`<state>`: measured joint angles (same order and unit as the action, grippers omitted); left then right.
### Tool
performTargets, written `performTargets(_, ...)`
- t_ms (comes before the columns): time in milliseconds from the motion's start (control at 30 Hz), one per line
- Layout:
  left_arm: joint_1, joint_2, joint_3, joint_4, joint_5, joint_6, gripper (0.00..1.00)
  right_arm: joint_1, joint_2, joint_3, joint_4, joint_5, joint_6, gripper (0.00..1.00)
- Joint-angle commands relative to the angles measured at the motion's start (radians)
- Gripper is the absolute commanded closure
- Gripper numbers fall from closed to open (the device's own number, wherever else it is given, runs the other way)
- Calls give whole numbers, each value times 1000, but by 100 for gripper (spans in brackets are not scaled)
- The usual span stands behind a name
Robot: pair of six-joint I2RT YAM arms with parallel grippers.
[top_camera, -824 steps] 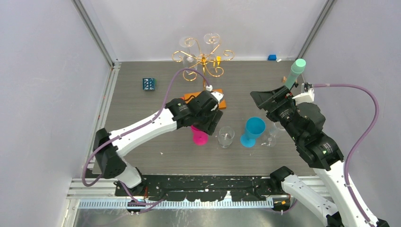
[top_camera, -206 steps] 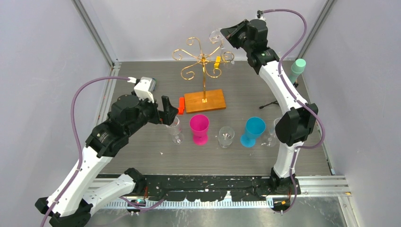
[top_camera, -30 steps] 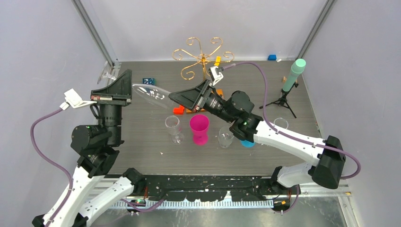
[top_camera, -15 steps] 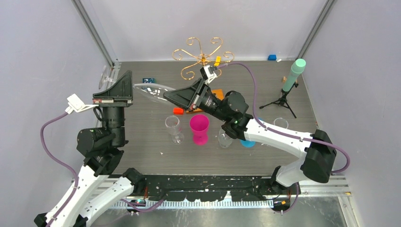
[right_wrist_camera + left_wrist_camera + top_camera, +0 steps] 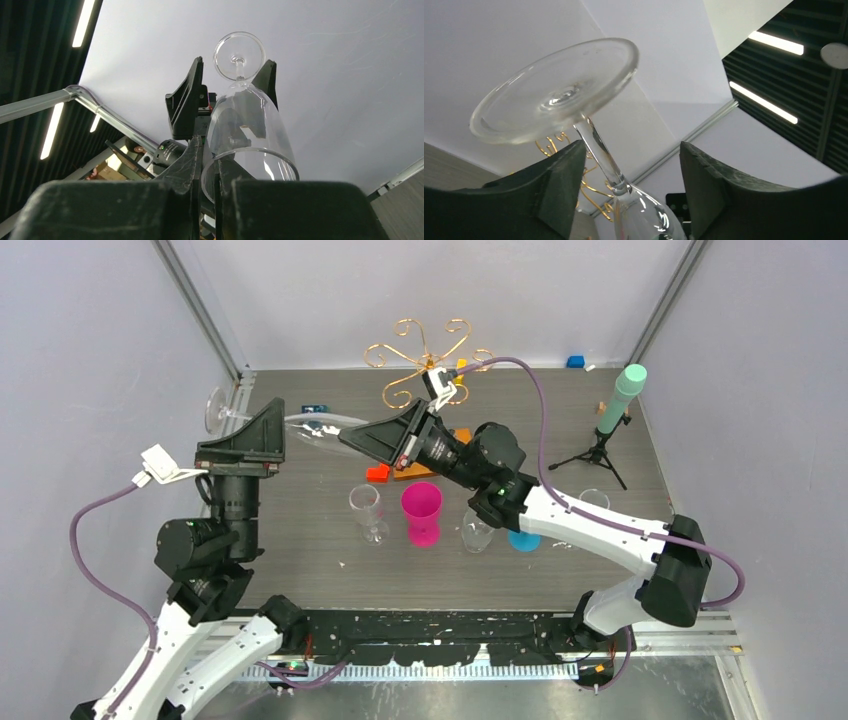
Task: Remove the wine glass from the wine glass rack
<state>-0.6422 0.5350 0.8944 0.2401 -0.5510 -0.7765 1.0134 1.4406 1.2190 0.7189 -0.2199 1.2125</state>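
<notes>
Your wine glass (image 5: 247, 125) is off the wine glass rack (image 5: 425, 355). It hangs on its side in the air above the desk (image 5: 300, 550), left of the rack, between the two arms. Your right tool (image 5: 209, 155) is pressed together on the wall of the bowl at the rim, and that seems to be the glass's only hold. Your left tool (image 5: 631, 145) stands spread with the stem running between its fingers, close by one of them; I cannot tell whether it touches. I read this as a regrasp, with the right tool steadying the glass while the left takes it anew. Next, keep the left tool around the glass and close it again before the right tool opens. Go gently, because a thin rim grip on a long glass can slip or twist.
</notes>
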Motion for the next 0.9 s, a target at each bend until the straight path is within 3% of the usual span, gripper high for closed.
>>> performTargets(0, 0, -37, 34, -122, 29, 67, 16, 7, 1, 91, -10, 35, -120, 100)
performTargets(200, 1, -169, -2, -341, 44, 163, 4, 7, 43, 184, -147, 71, -266, 100)
performTargets(333, 1, -272, -32, -455, 48, 235, 1, 9, 66, 239, -324, 128, -399, 100)
performTargets(467, 0, -351, -29, -502, 156, 353, 3, 24, 99, 327, -561, 180, -545, 100)
performTargets(600, 1, -403, 0, -513, 227, 472, 4, 66, 178, 495, -901, 192, -684, 100)
performTargets(733, 0, -427, 34, -532, 167, 546, 5, 132, 303, 707, -1208, 255, -833, 100)
performTargets(867, 1, -436, 80, -576, -19, 545, 6, 196, 476, 962, -1499, 342, -940, 100)
